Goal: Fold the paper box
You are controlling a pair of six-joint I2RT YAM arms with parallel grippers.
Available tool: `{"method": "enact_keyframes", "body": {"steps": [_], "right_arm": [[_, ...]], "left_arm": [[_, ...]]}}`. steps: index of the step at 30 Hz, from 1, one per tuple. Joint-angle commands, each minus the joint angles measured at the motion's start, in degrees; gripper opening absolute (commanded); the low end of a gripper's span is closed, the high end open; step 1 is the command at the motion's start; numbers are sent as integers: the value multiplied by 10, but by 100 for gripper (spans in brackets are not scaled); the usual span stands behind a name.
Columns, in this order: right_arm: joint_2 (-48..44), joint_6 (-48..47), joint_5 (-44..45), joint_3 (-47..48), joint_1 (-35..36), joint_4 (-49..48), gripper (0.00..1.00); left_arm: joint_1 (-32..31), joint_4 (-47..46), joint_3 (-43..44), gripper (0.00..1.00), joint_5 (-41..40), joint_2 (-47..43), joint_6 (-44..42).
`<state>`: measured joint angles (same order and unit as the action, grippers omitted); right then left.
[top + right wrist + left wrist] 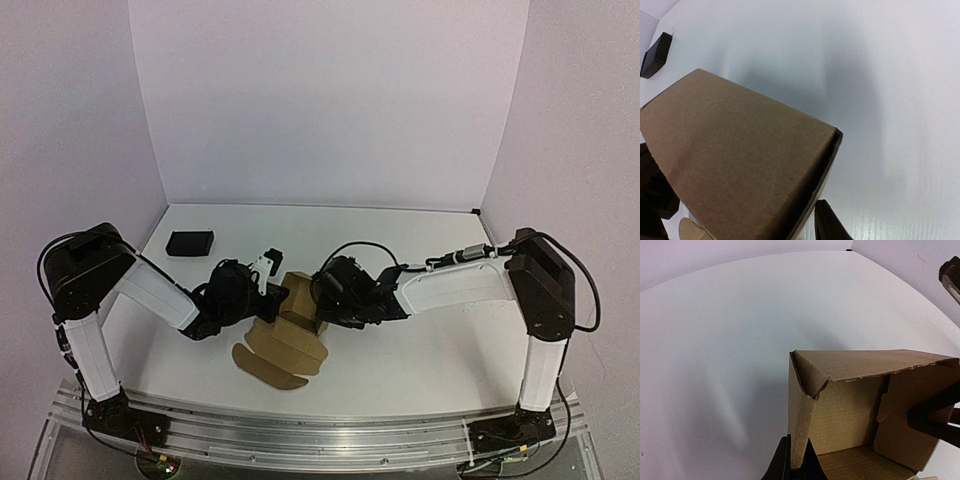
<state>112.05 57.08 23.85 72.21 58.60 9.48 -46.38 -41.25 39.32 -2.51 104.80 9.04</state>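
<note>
The paper box (296,303) is brown cardboard, partly folded, with walls standing up and rounded flaps lying flat on the table toward the front. My left gripper (266,283) is at its left side; in the left wrist view its fingers (812,465) are shut on the box's left wall (800,425). My right gripper (322,300) is at the box's right side. In the right wrist view one finger (827,226) shows just outside the box wall (740,165); the other is hidden. A dark finger (932,415) shows inside the box.
A small black rectangular block (190,243) lies at the back left of the white table (420,350); it also shows in the right wrist view (655,54). White walls stand behind and at the sides.
</note>
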Motion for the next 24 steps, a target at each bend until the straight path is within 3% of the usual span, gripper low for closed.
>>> {"method": "enact_keyframes", "body": {"steps": [1, 4, 8, 10, 13, 15, 19, 24], "right_arm": [[15, 48, 87, 24, 0, 104, 21], [36, 44, 119, 54, 0, 154, 13], [62, 49, 136, 90, -1, 216, 12], [67, 51, 140, 96, 0, 223, 19], [77, 50, 148, 112, -1, 225, 42], [88, 42, 148, 125, -1, 225, 43], [103, 52, 143, 125, -1, 226, 34], [103, 44, 143, 112, -3, 228, 6]], "left_arm": [[-13, 9, 20, 0, -2, -36, 6], [-14, 29, 22, 0, -4, -38, 7], [-15, 42, 27, 0, -7, -41, 4], [-16, 46, 29, 0, -5, -43, 2], [-19, 55, 31, 0, 2, -45, 5], [-20, 61, 33, 0, 4, -45, 14], [-22, 63, 32, 0, 3, -46, 15], [-22, 63, 31, 0, -4, -45, -13]]}}
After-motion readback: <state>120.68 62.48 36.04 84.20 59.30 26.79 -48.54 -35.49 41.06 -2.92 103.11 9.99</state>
